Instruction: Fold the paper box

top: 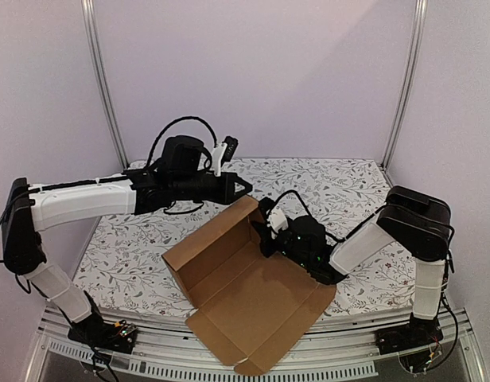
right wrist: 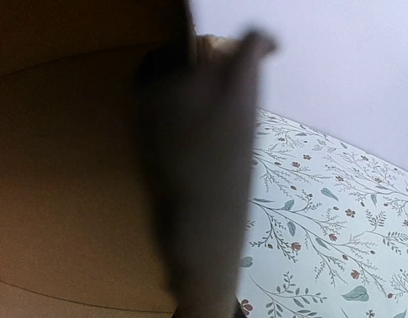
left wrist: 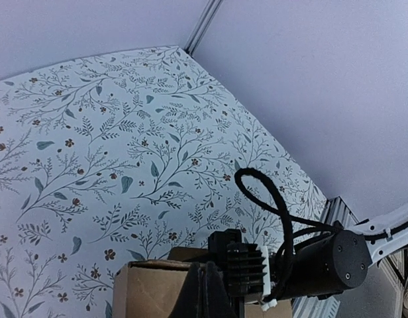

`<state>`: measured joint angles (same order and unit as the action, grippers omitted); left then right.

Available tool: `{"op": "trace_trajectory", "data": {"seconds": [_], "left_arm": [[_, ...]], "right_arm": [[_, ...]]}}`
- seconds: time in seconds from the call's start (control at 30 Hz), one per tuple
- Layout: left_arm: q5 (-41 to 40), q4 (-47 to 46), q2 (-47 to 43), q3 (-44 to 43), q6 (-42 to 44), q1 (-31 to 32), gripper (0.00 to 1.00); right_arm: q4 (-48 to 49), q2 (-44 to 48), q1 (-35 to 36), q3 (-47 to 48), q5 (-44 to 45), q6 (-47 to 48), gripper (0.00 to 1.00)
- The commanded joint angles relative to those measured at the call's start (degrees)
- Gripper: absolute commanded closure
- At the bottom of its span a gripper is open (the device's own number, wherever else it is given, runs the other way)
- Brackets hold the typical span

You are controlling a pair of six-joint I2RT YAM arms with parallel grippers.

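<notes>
Starting at the right gripper (top: 267, 229): it sits against the paper box (top: 245, 302) at the box's 1 o'clock edge. One finger (right wrist: 197, 165) is pressed on cardboard; whether it pinches a flap I cannot tell. The left gripper (top: 245, 188) is narrowed to a point, holds nothing, and hovers at the box's 12 o'clock corner. The box lies mid-table (top: 340, 183), overhanging the edge at 6 o'clock. Judged early: the 10 o'clock wall is up, the other panels are mostly flat, and the side walls, tucks and lid remain.

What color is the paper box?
Plain brown all over. The paper box shows best in the top external view.
</notes>
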<state>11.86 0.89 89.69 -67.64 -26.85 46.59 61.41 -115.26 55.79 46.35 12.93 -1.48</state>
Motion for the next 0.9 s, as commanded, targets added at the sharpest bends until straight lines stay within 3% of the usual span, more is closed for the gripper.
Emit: {"op": "trace_trajectory", "data": {"seconds": [0.0,0.33,0.63,0.87], "left_arm": [[0.46,2.07,2.26,-1.44,-0.78,-0.88,1.0],[0.2,5.35,6.19,-2.07,-0.93,-0.01,1.0],[-2.19,8.88,8.48,-4.06,0.3,1.61,1.0],[-3.37,10.22,9.46,-5.71,0.9,2.6,1.0]], "right_arm": [[2.73,-1.56,-0.34,-0.46,0.48,-1.19,1.0],[5.56,-4.28,-0.37,-1.12,1.68,-2.97,0.99],[8.33,-5.24,-0.37,-2.92,3.35,-3.77,0.8],[9.35,-4.08,-0.33,-4.54,4.0,-3.39,0.78]]}}
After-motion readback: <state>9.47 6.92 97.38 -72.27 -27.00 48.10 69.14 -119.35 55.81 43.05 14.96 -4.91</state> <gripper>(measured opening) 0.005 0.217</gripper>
